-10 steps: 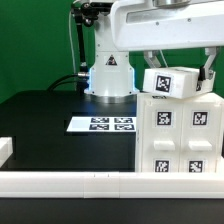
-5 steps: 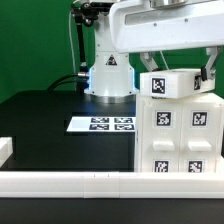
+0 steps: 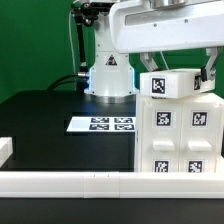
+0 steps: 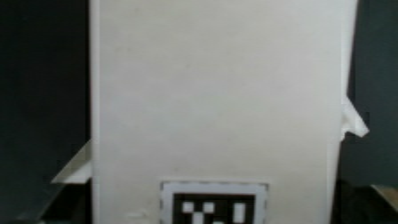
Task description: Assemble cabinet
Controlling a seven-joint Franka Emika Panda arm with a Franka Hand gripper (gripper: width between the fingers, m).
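The cabinet [image 3: 178, 135] is a tall white body at the exterior view's right, with four square tags on its face. A white block with several tags [image 3: 172, 84] lies level on top of it. My gripper [image 3: 177, 72] comes down from above, with a finger on each side of the block, and is shut on it. In the wrist view the block [image 4: 214, 110] fills most of the picture, with one tag [image 4: 214, 206] low down. A dark fingertip [image 4: 358, 122] shows at each side of it.
The marker board [image 3: 103, 124] lies flat on the black table in front of the robot base [image 3: 108, 76]. A white rail [image 3: 90, 183] runs along the near edge. A small white piece [image 3: 4, 150] sits at the exterior view's far left.
One second ago the block sat tilted on the cabinet top. It has turned level and settled askew on the cabinet. Nothing has moved in the last half second.
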